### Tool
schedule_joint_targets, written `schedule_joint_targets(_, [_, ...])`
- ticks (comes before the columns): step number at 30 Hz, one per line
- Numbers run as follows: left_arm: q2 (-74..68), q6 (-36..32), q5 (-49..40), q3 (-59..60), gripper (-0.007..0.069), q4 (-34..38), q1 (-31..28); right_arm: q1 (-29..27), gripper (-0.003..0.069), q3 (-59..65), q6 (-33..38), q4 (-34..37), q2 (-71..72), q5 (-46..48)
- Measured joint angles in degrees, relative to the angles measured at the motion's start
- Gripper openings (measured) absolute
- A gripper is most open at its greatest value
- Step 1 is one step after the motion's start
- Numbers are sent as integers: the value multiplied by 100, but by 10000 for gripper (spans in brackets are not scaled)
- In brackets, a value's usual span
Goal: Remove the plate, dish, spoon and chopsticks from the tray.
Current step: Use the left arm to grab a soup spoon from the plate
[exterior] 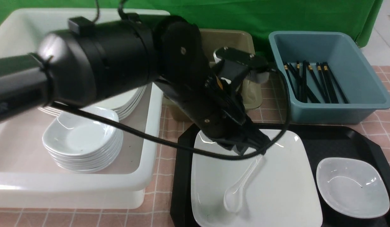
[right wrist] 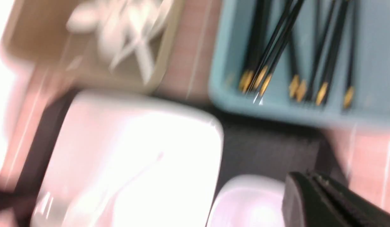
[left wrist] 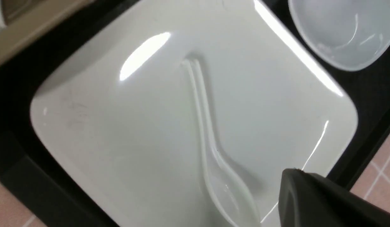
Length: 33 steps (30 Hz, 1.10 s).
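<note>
Left pincer (exterior: 253, 148) is pinched shut with nothing visibly in it, hanging over the spoon (exterior: 237, 192), which lies flat on the plate (exterior: 283, 189) below it, on the tray (exterior: 340, 138). Off to its right, the dish (exterior: 352, 187) sits beside the plate. Right pincer (right wrist: 311, 189) is clamped shut too. The chopsticks (exterior: 311, 82) lie in the blue tub (exterior: 362, 104) ahead of it.

The left arm (exterior: 188, 104) hangs over the plate's (exterior: 277, 189) far edge; the dish (exterior: 352, 187) and most of the spoon (exterior: 236, 195) lie open from above.
</note>
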State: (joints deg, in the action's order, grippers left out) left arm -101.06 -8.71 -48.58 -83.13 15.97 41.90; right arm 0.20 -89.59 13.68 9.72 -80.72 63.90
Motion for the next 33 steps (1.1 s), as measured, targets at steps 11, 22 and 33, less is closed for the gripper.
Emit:
schedule_joint_targets(11, [-1566,598,129,-1021,321,-728,137,0,30,3091,861,587,2522,-210])
schedule_joint_targets(22, [-2460,460,-106,-1478,491,-931,162,0,30,3405,976,621,2847,-286])
schedule_joint_targets(33, [-2456,430,-246,-1522,28,-1285,458,0,30,3405,989,631,2847,-544])
